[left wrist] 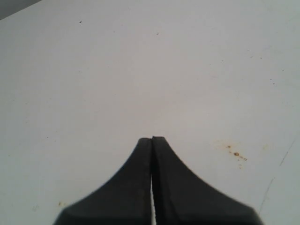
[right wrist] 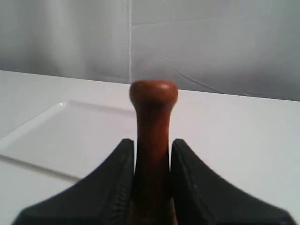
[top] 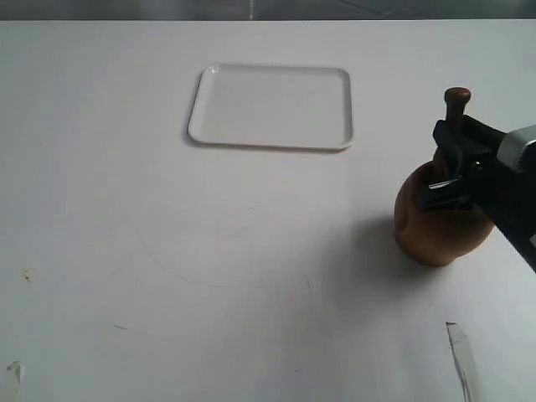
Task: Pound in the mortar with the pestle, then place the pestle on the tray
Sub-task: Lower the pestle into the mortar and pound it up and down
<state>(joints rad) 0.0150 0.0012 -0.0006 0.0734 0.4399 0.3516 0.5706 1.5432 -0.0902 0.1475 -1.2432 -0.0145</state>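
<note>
Your white desk (top: 167,251) carries the tray (top: 270,107) flat and bare toward its far side. The mortar (top: 435,234) stands upright by the right edge, well apart from the tray. In the exterior view, the tray lies to the left of the mortar and farther back. Your right tool (right wrist: 153,150) is clamped on the pestle (top: 457,100), its two sides pressed against the thin handle just under the knob. The pestle's long axis runs straight up and down, knob on top, and its thick end is hidden inside the mortar's mouth. I judge the pounding to be the step in hand; the carry to the tray then falls to the right arm, leftward and away. Your left tool (left wrist: 152,139) is pressed together on nothing, over bare desk
</note>
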